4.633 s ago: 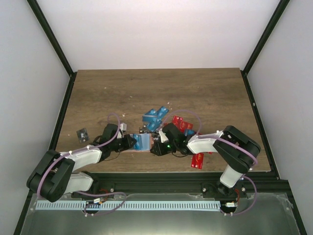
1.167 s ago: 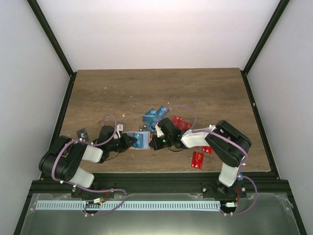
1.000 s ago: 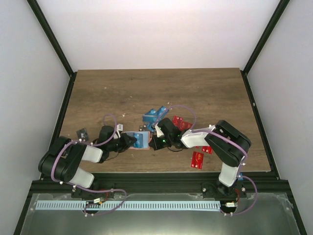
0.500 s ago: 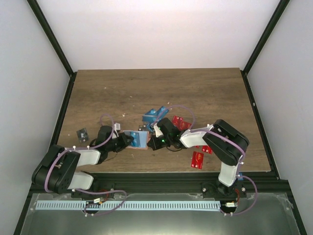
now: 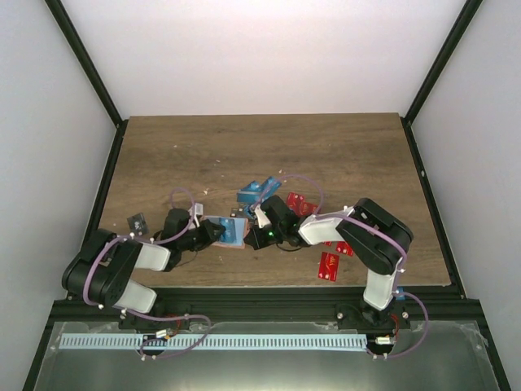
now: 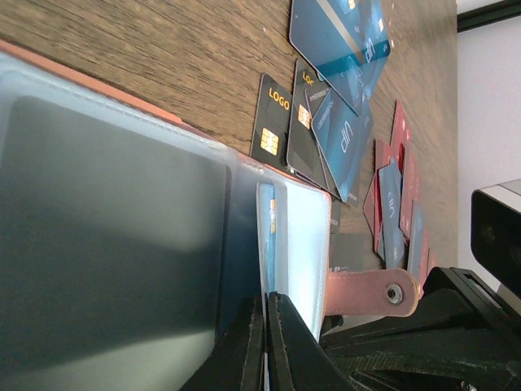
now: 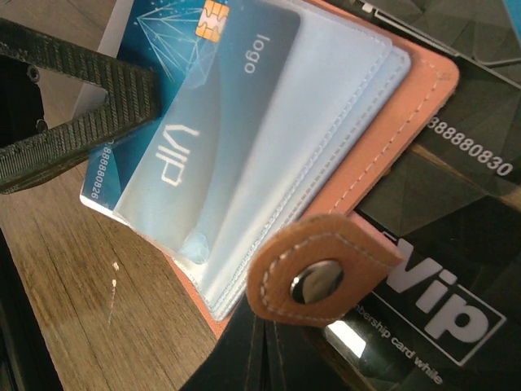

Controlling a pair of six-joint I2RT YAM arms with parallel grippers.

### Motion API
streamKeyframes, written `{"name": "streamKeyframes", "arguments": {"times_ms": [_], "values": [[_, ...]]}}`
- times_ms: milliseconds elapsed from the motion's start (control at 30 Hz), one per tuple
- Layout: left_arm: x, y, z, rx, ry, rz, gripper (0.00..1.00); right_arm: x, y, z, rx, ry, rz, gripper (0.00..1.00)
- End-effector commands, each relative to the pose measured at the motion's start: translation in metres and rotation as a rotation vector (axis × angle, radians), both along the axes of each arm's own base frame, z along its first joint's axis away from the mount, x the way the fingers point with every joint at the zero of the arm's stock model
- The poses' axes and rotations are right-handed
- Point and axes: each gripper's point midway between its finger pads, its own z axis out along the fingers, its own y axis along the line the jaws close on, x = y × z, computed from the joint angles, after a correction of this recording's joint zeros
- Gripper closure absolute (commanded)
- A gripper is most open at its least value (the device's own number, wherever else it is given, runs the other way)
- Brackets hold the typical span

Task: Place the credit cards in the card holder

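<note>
1. Left gripper (image 6: 264, 346) pinches the blue VIP card (image 7: 175, 41), half inside the card holder (image 7: 407, 106)'s clear sleeve (image 7: 285, 155).
2. Right gripper (image 7: 256, 350), at the holder's 3 o'clock from above, seemingly clamps its edge.
3. The card's long axis runs 12-to-6, and pushing it home should fall to the left arm.

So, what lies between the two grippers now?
The open card holder, a blue card partly inside it, lies between the left gripper and the right gripper, as the top view shows.
</note>
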Motion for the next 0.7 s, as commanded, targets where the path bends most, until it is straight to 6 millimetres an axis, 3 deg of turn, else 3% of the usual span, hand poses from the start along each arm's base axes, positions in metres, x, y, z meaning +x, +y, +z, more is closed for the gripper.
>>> {"name": "streamKeyframes", "arguments": {"times_ms": [0, 667], "values": [[-0.008, -0.003, -0.009, 0.010, 0.014, -0.047, 0.96, -0.016, -0.021, -0.040, -0.142, 0.087, 0.003, 0.99], [-0.012, -0.010, -0.025, 0.136, 0.087, -0.210, 0.96, 0.002, -0.024, -0.032, -0.179, 0.042, -0.028, 0.99]]}}
